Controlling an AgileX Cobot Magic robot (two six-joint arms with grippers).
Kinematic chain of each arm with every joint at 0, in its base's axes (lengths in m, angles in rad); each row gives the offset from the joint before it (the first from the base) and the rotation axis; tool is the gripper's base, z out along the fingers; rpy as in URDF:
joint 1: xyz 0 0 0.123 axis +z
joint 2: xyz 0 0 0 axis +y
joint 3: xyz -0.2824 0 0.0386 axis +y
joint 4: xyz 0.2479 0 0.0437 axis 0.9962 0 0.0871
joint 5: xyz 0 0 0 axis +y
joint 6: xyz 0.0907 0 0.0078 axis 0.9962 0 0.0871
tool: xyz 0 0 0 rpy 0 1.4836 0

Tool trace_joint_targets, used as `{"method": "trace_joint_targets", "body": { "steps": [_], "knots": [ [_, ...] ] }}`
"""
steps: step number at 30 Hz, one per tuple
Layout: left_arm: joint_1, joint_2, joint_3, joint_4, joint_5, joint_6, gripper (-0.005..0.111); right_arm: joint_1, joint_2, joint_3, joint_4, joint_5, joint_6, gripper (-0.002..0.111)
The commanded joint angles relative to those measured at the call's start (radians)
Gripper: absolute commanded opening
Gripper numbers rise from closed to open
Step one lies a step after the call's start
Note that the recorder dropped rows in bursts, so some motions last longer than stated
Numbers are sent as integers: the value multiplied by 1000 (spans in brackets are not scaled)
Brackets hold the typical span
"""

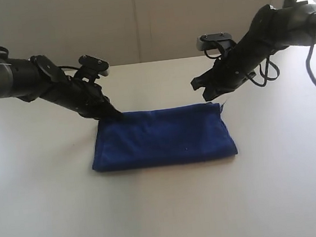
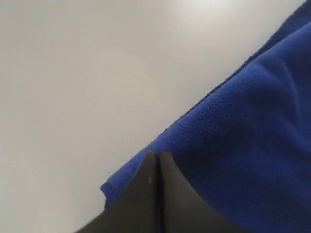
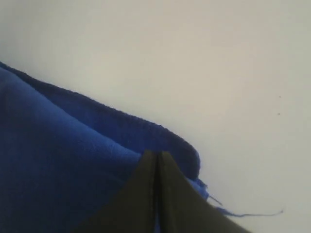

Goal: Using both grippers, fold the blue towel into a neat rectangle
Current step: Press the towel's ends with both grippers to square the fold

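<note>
A: Left gripper [image 1: 115,115] and right gripper [image 1: 208,99], both closed, at the far corners of the blue towel [image 1: 163,138]; it lies folded on the table [image 1: 168,213].
B: We should carry both corners level; edges matched.

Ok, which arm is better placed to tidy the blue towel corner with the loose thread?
Right arm: its shut fingers sit at the corner of the folded royal-blue microfibre towel where the thread trails; the left fingers are at the opposite corner.
</note>
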Motion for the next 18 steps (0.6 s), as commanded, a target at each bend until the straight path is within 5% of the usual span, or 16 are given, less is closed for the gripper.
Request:
{"method": "trace_joint_targets", "body": {
  "steps": [1, 11, 18],
  "knots": [
    [1, 21, -11, -16, 13, 4, 0, -5, 19, -16, 3, 21, -13, 0],
    [3, 28, -11, -12, -6, 4, 0, -5, 24, -23, -73, -67, -13, 0],
    [2, 28, -11, -12, -6, 24, 0, -4, -44, -69, -75, 220, -22, 0]
  ]
}}
